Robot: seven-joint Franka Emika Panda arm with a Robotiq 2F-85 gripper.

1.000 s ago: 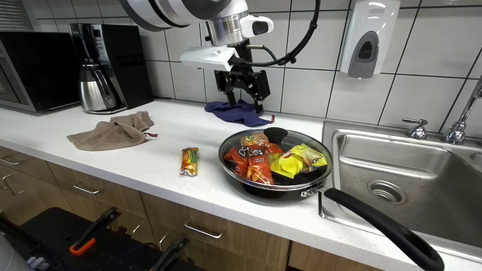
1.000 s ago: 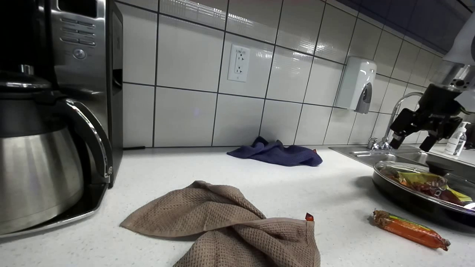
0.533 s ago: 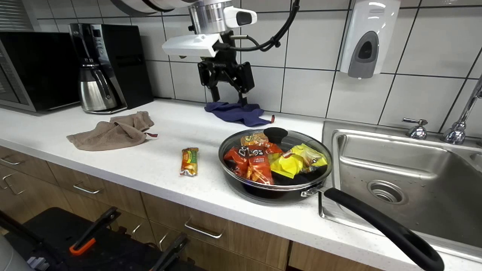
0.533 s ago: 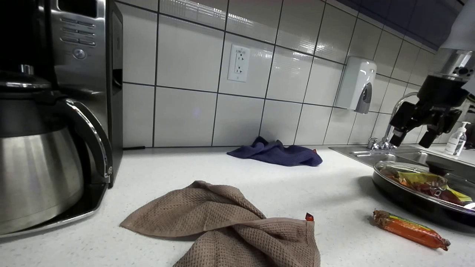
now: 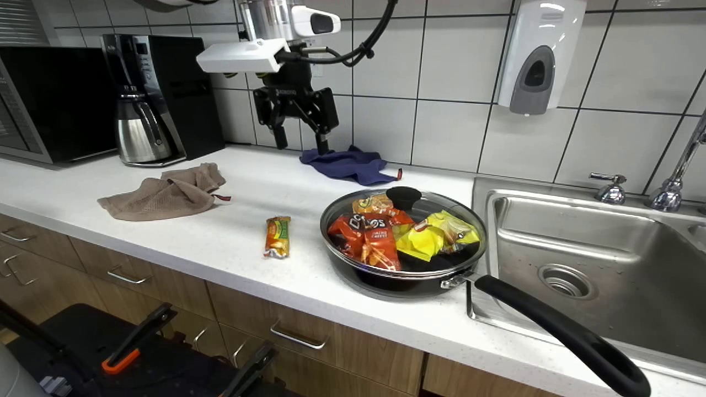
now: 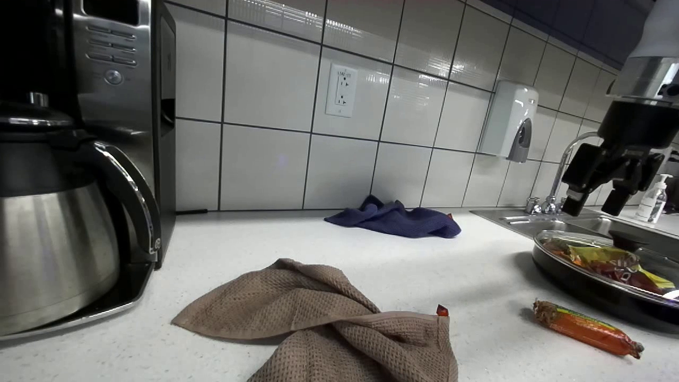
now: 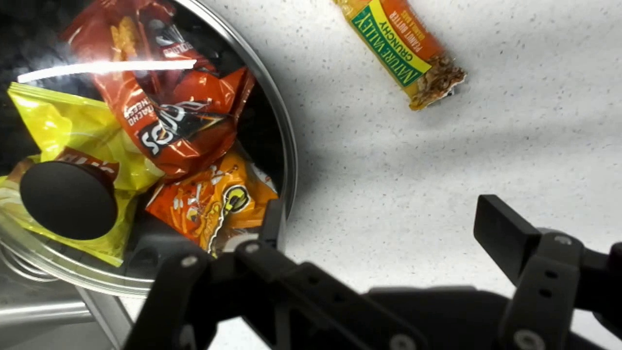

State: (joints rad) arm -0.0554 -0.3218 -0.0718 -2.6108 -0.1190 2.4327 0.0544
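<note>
My gripper (image 7: 388, 228) hangs above the counter (image 7: 369, 160), jaws spread as far apart as they go, nothing held between them.
The granola bar (image 7: 398, 48) has an orange, yellow and green wrapper reading Nature Valley Crunchy, with a crinkled brown end; the black pan (image 5: 391, 285) wears a clear lid (image 7: 286, 141) with a shiny rim and a round black knob (image 7: 68, 200), and a red bag (image 7: 204, 141), a yellow bag (image 7: 82, 121) and an orange bag (image 7: 194, 204) show through it. The bar lies flat on the counter, lower than my fingertips and apart from them; in the wrist view it slants across the top, beyond the gap between them. The pan stands just to one side, beneath the height of my fingers, though in the wrist view one fingertip overlaps the lid's edge.
</note>
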